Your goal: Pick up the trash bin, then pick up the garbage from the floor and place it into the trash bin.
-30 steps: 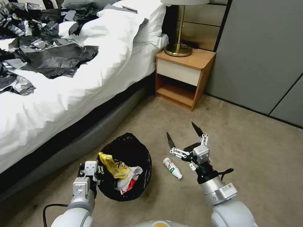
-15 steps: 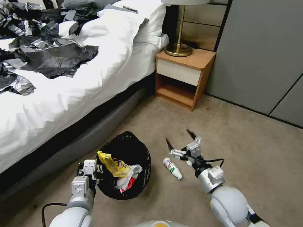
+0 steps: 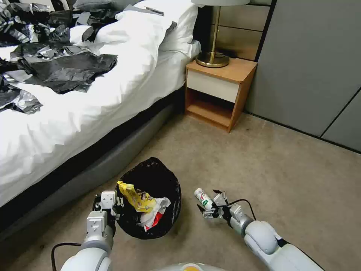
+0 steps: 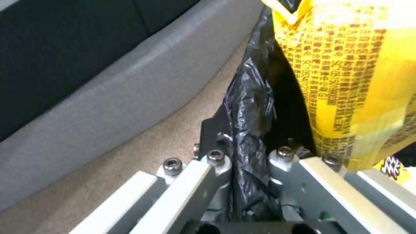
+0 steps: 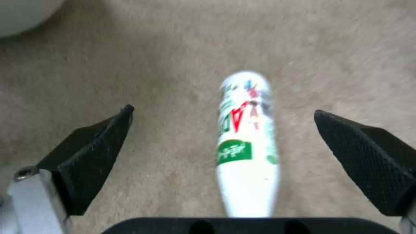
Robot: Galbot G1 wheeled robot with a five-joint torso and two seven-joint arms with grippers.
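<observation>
Gripping the bin: left gripper (image 3: 113,210) fingers clenched on the black-bagged round white trash bin (image 3: 158,177) rim.
Right gripper (image 3: 208,203): fingers spread, straddling the small white plastic bottle (image 3: 203,198) lying on the floor.

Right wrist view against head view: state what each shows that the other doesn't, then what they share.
Right wrist view alone: the black textured fingers spread wide to either side of the bottle, touching nothing, and the bottle's green label patch.

Head view alone: the left gripper clamped on the rim of the trash bin, a yellow wrapper inside it, the bed and the nightstand.

Both: the small white bottle lying on the carpet, with the right gripper at it.
</observation>
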